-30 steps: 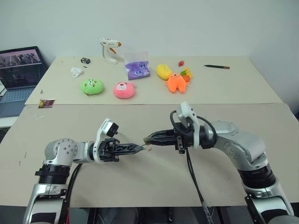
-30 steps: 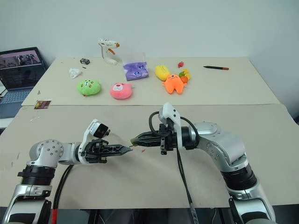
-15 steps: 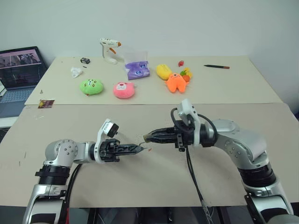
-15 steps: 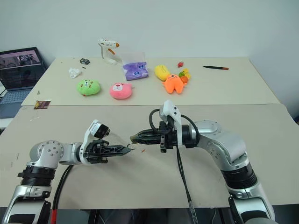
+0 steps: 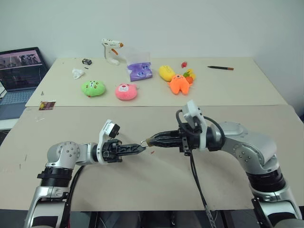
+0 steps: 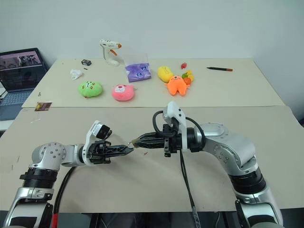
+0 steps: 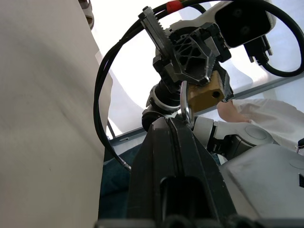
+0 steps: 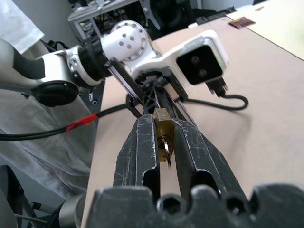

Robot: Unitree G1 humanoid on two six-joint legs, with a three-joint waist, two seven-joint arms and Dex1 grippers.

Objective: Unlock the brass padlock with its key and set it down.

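- The right gripper [image 8: 164, 142], two black ribbed fingers, pinches the small boxy gold-coloured brass padlock [image 8: 163, 127] between its tips; the padlock's body is clamped flat on both sides.
- The left gripper [image 7: 183, 124] has its black fingers pressed together at the padlock's curved silvery shackle; the key sits in the padlock's keyhole, between the right fingers.
- In the head views the two grippers meet tip to tip above the near beige tabletop [image 5: 156, 190]: the left points toward 3 o'clock, the right toward 9 o'clock.
- The padlock's [image 5: 148, 141] long axis lies roughly along the line of the right fingers, the keyed end turned back toward the right gripper's palm; whether the shackle is sprung I cannot tell.
- A small red speck [image 5: 152, 152] lies on the table just at 5 o'clock of the meeting point.
- The near table has bare surface all round the grippers; its far edge butts against a second beige table [image 5: 247, 90] at 12 o'clock.
- On that far table, well apart from the grippers: a green round plush toy [image 5: 93, 88], a pink round plush toy [image 5: 126, 91], an orange plush toy [image 5: 178, 84], a yellow plush toy [image 5: 166, 72], a purple pouch [image 5: 140, 71], a white glue gun [image 5: 111, 50] and a dark pencil [image 5: 220, 68].
- An open laptop [image 5: 19, 71] stands at 10 o'clock, off the tables' left edge.
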